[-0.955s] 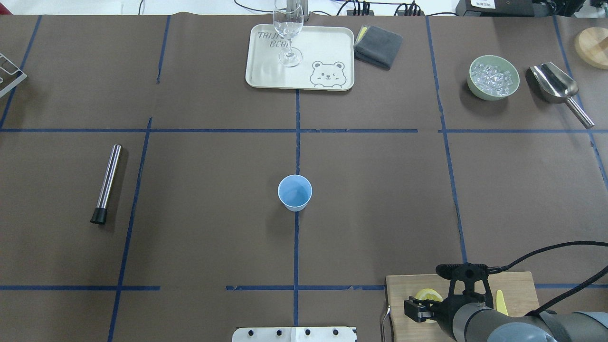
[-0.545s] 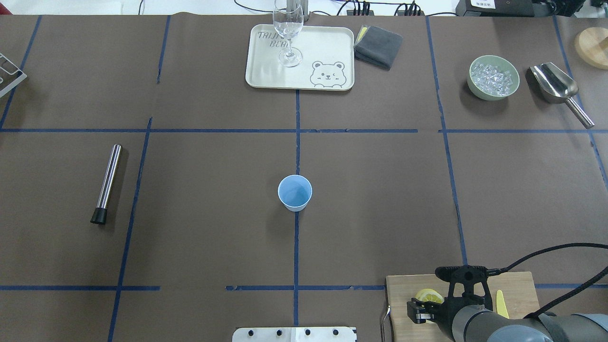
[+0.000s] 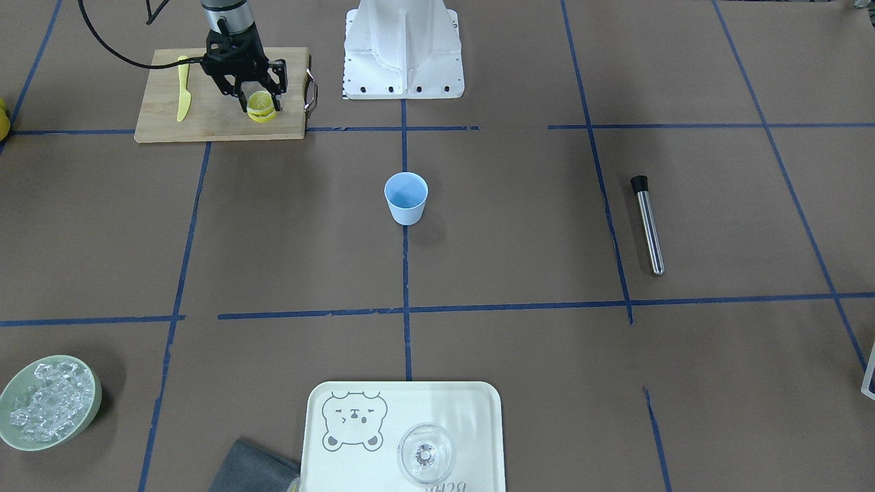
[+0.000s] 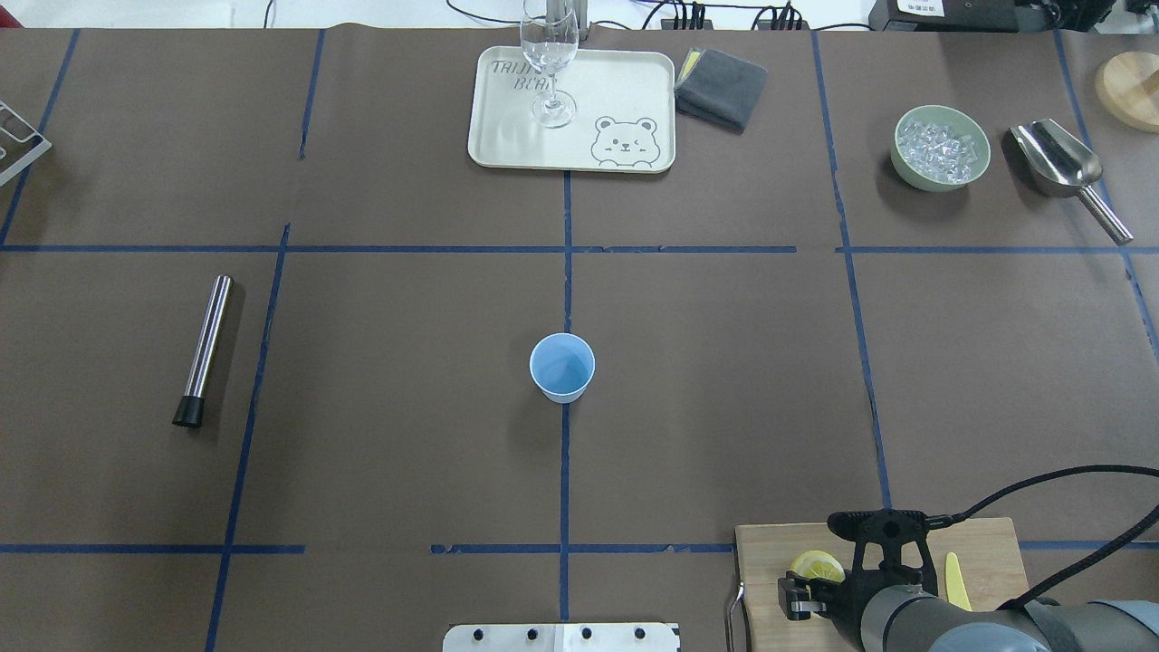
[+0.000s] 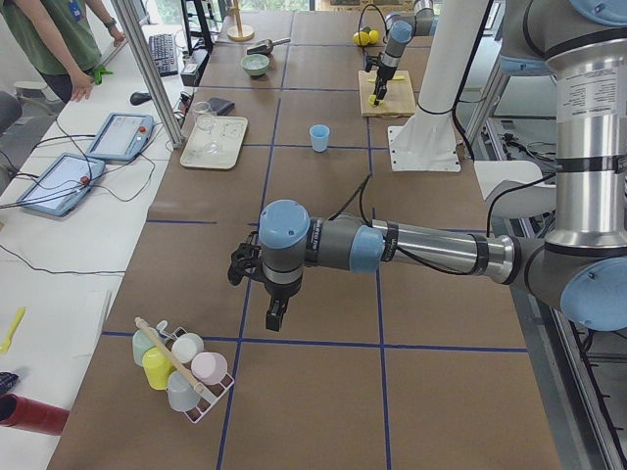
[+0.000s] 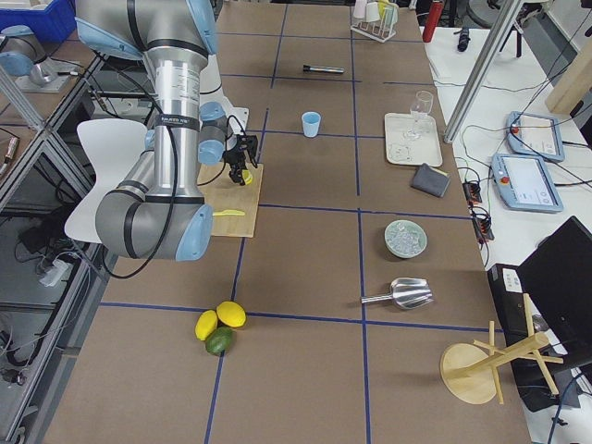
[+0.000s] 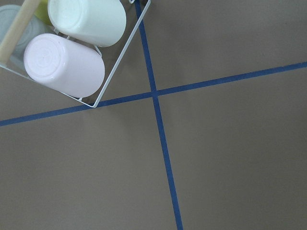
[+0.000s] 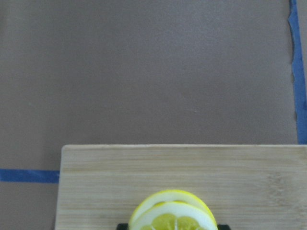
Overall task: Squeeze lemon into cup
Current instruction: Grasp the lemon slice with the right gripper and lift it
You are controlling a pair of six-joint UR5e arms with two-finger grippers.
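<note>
One view at a time.

Front-facing: finds the right gripper down on the cutting board, fingers pressed against the rind of the lemon from both sides. Notes a yellow knife near it on the same board. Places the cup upright at table centre, well apart from the board, blue interior showing, with only taped table between. Records a muddler, a bowl holding ice, and a tray carrying a glass.

Overhead: sees the lemon partly covered by gripper and arm. Logs a scoop beside the bowl and a folded cloth next to the tray.

Right wrist: shows the lemon cut off by the lower edge, a second slice just behind it, and a dark fingertip at each flank.

Exterior left: locates the left gripper hanging over the table near a rack of cups. Cannot tell from here whether spread or pressed together.

Left wrist: catches only the rack's corner, with a pink cup lying in it and others cut off by the frame.

Exterior right: counts three whole citrus fruits lying together. Cannot make out the lemon's detail at this range.
</note>
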